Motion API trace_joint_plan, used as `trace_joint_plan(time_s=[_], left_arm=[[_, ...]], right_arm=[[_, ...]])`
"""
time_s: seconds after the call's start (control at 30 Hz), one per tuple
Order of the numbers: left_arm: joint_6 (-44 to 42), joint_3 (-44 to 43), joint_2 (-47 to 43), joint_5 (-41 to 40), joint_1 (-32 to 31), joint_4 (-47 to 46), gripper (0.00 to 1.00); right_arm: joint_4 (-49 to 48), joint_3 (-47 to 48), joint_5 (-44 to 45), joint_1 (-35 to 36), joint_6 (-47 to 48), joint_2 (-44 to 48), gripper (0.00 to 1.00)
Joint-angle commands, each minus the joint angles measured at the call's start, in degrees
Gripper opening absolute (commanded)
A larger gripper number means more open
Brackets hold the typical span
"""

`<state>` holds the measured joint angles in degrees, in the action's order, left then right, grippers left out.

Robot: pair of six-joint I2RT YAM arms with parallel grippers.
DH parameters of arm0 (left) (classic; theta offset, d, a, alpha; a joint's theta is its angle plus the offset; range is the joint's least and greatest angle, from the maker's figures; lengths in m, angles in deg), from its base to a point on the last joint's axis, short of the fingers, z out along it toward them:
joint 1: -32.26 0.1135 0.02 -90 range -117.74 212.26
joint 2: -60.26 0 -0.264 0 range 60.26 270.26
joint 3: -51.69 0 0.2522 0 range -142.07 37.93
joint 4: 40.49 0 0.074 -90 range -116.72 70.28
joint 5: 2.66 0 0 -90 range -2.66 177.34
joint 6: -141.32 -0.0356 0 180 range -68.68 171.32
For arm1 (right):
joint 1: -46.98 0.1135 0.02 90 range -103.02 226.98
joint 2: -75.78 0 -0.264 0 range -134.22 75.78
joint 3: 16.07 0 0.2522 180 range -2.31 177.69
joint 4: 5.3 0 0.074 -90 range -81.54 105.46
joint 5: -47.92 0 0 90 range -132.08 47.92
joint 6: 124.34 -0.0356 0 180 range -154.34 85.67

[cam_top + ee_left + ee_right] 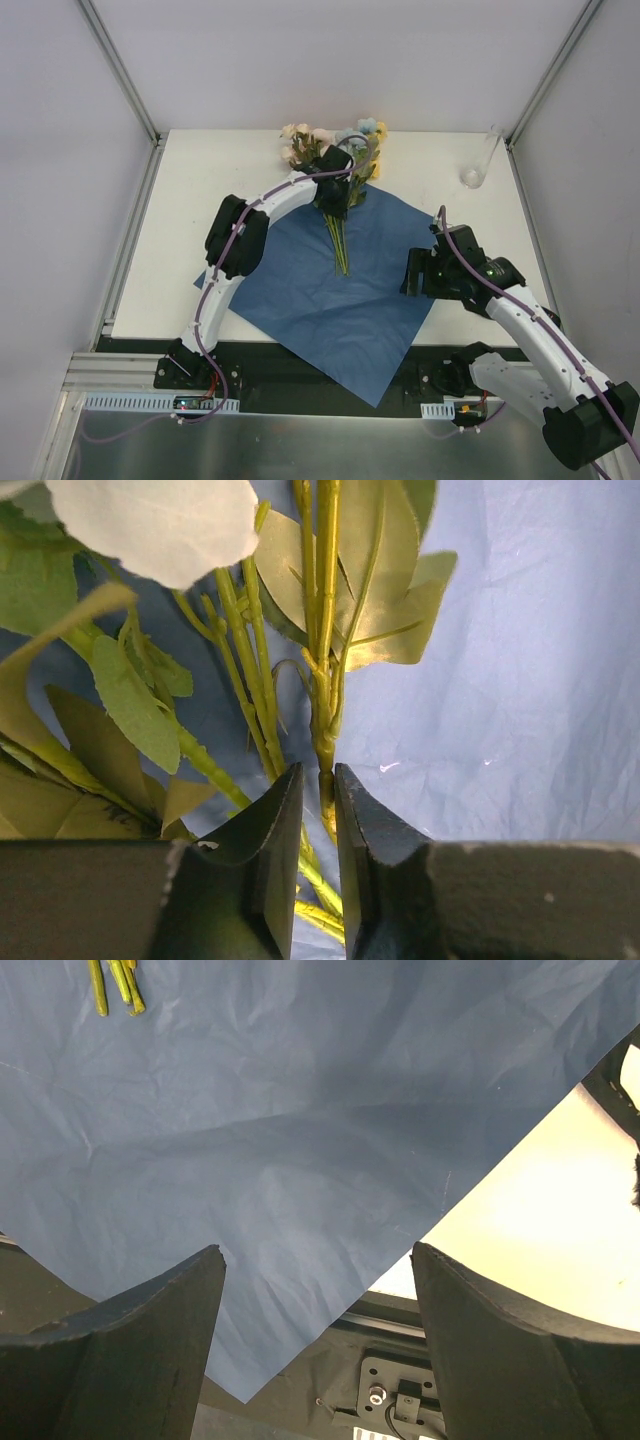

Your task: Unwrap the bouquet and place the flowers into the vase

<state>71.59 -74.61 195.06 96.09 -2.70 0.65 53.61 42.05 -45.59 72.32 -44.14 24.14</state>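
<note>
Near the far edge of the tabletop: left gripper straddles green stems of pastel flowers.
Its jaws stand nearly together, clamping unclear; right gripper is wide apart over creased blue paper sheet.

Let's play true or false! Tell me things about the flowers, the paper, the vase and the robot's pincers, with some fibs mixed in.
1. The blue paper lies spread open on the table. True.
2. The flowers stand in the vase. False: they lie on the paper, and the vase stands apart with no flowers in it.
3. The right pincer holds the paper. False: it is open above the paper, holding nothing.
4. The left pincer straddles a green stem. True.
</note>
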Motion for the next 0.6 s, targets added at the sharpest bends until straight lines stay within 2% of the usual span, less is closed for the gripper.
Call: trace_joint_plan(time_s=[0.0,0.17,0.23,0.43,0.57], left_arm=[[-1.64,-2.17,0.81,0.39,-1.43,1.89,0.15],[-2.52,-1.82,-0.68,0.03,-1.87,1.89,0.0],[-3.66,-1.73,-2.34,-0.05,-1.87,1.89,0.0],[-3.58,-0.59,-9.19,1.44,-1.87,1.89,0.0],[-2.43,1.96,-13.68,3.98,-1.87,1.89,0.0]], right_arm=[[-1.2,0.03,-0.71,-0.3,0.05,0.13,0.78],[-0.94,0.46,-0.19,-0.38,0.05,-0.22,0.78],[-0.76,1.34,-0.09,-0.47,0.22,-0.74,0.79],[-6.21,4.85,-9.85,-4.86,-1.97,-6.09,0.82],[-6.82,12.04,-10.55,-5.74,-2.76,-11.55,0.83]])
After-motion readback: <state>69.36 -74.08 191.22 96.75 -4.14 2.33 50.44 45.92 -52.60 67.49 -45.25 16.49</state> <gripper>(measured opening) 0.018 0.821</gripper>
